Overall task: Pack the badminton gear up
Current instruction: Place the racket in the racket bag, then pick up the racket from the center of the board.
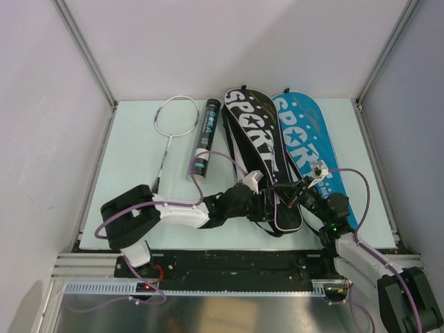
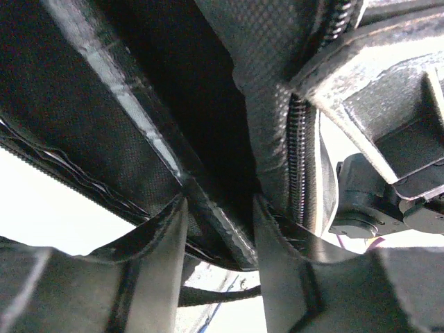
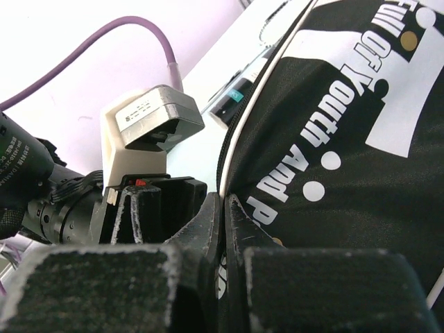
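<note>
Bag-opening looks to be the step in hand, since both arms meet at the near, narrow end of the black racket bag (image 1: 253, 139), which lies lengthwise mid-table with its printed face up. The left gripper (image 2: 220, 208) has its fingers parted astride a stiff black rim of that bag, next to the zip (image 2: 297, 159); whether they press on the rim or merely straddle it I cannot tell. The right gripper (image 3: 223, 208) is closed tight against the bag's white-piped edge; that edge is pinched between its fingers, though a thin zip tab could be hidden there

Packing proper seems not yet begun: the racket (image 1: 164, 151), white-framed with a black handle, lies bare on the table (image 1: 132, 159) at the far left, and the black shuttlecock tube (image 1: 205, 139) lies just beside it, between racket and bag. The next move probably calls for a firm hold on one side of the mouth while the left arm goes for the gear

A blue racket bag (image 1: 305, 132) lies to the right, its edge tucked beside the black one. The left arm's purple cable (image 1: 225, 157) loops over the bag and could snag
</note>
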You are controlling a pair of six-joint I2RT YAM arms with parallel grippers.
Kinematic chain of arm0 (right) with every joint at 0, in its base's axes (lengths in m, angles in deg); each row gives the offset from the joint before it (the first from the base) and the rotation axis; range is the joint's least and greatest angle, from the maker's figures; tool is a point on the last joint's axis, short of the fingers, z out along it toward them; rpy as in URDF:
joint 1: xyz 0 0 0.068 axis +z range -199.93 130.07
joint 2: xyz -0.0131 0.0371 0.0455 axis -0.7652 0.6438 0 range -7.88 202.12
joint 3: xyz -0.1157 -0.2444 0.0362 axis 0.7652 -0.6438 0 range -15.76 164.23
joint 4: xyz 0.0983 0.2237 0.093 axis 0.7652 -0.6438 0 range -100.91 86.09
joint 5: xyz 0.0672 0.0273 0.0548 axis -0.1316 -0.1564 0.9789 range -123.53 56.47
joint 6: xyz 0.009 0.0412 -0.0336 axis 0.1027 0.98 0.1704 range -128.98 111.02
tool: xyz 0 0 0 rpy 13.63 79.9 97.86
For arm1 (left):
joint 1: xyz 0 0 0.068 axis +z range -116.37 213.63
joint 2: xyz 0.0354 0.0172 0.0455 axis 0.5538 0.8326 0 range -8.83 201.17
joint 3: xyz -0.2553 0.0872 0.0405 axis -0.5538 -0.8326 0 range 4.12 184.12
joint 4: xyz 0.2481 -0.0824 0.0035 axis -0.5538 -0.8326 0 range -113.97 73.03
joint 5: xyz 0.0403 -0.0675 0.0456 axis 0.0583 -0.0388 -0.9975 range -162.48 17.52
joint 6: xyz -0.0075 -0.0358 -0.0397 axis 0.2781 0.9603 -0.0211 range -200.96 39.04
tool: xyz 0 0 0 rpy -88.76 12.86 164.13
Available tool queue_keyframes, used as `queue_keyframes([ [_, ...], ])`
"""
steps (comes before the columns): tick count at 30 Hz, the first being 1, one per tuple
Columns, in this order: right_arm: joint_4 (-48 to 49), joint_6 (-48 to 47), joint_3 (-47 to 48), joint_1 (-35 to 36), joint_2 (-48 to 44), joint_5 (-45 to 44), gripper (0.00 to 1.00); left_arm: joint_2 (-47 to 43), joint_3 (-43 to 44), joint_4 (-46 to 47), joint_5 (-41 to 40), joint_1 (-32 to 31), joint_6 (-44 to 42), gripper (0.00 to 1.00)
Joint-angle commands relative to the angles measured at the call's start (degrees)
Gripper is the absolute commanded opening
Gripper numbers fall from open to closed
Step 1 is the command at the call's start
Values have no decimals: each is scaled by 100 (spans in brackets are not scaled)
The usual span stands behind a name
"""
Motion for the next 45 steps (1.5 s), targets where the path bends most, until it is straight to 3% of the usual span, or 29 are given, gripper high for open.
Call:
queue_keyframes([
  [1,40,-17,-94,-26,-354,-53,0,-508,148,622,-209,23,-330,51],
  [4,35,-27,-190,-105,-443,-50,0,-694,59,608,-138,68,-300,58],
  [9,69,-10,-211,-179,-450,10,0,-804,-60,596,-95,104,-125,61],
  [16,135,20,-244,-204,-439,40,0,-734,163,593,22,196,121,52],
  [24,110,4,-260,-259,-485,55,0,-1352,-184,413,-431,272,-69,53],
  [30,83,29,-271,-302,-481,91,0,-2029,-209,-478,-737,493,-724,54],
  [38,101,92,-301,-347,-604,125,0,-3209,745,-4827,-2441,1783,-3023,63],
  [45,-99,121,-262,-397,-844,108,0,-3160,671,-5907,-1488,4346,-3665,67],
])
